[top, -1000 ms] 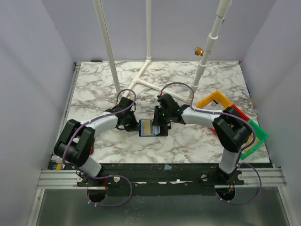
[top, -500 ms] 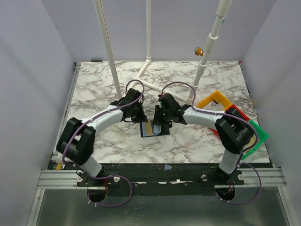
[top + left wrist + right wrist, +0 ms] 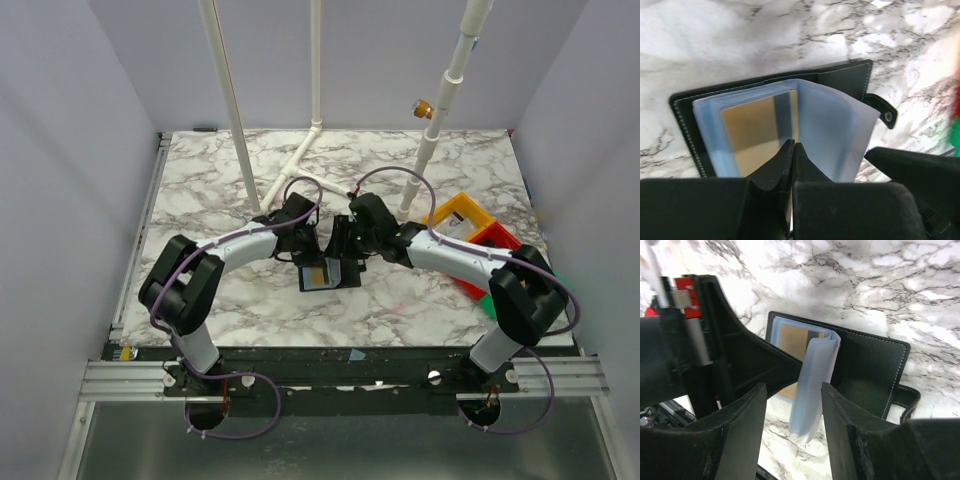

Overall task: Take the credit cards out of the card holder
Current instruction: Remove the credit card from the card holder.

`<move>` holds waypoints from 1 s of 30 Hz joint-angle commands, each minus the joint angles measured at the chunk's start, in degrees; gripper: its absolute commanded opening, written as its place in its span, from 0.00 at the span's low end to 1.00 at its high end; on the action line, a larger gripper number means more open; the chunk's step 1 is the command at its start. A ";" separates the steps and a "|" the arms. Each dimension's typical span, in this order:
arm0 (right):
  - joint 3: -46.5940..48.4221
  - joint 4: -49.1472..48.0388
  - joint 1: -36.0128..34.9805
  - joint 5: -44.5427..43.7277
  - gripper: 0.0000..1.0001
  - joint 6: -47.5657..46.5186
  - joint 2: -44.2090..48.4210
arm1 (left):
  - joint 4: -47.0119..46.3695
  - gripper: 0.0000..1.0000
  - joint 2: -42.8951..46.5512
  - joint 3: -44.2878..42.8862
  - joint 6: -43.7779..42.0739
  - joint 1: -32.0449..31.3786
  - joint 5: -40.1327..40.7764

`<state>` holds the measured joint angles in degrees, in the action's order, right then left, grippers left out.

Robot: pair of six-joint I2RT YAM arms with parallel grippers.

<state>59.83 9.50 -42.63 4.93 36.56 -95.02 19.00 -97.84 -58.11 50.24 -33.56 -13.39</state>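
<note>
**A:** Where's the holder [image 3: 328,275]?

**B:** Open and flat on the table [image 3: 220,190], a little toward 6 o'clock from the middle. The bins [image 3: 470,225] sit at the table's 3 o'clock, well apart from it.

**A:** And the arms?

**B:** From above, one comes at it from 9 o'clock, the other from 3 o'clock; both tips are over the open holder.

**A:** Left gripper [image 3: 794,147]?

**B:** Jaws pressed together, barely a slit between them; the tips sit at the near edge of the gold card [image 3: 755,132]. Whether they nip anything, I cannot tell.

**A:** The card itself?

**B:** It lies in the holder's 9 o'clock half in the left wrist view, among pale blue leaves; the tab [image 3: 884,114] is at 3 o'clock. One sleeve [image 3: 832,135] stands lifted from the spine, curling toward 3 o'clock.

**A:** Right gripper [image 3: 794,386]?

**B:** Jaws half open, gripping nothing. The lifted sleeve stands between the fingers; whether it brushes one, I cannot tell.
</note>
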 commanded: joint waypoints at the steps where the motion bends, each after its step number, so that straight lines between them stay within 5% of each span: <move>1: -1.07 3.43 0.45 -6.99 0.52 1.07 6.08 | -1.46 0.00 -1.03 -3.49 0.54 -1.81 -2.42; 7: -4.02 7.49 0.61 -14.49 0.48 1.76 15.22 | -1.02 0.00 -5.36 -8.22 1.25 -4.40 -3.14; 15: -5.63 8.40 0.61 -12.80 0.46 2.11 17.85 | -0.71 0.00 -10.42 -11.61 1.89 -5.46 -3.60; 30: -4.30 -3.03 1.15 4.90 0.38 5.26 7.60 | 4.83 0.00 9.61 1.16 -5.14 2.84 2.64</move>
<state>54.87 11.42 -41.95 3.31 40.27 -83.85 22.06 -91.02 -61.98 48.27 -33.45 -12.67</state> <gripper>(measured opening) 0.382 0.008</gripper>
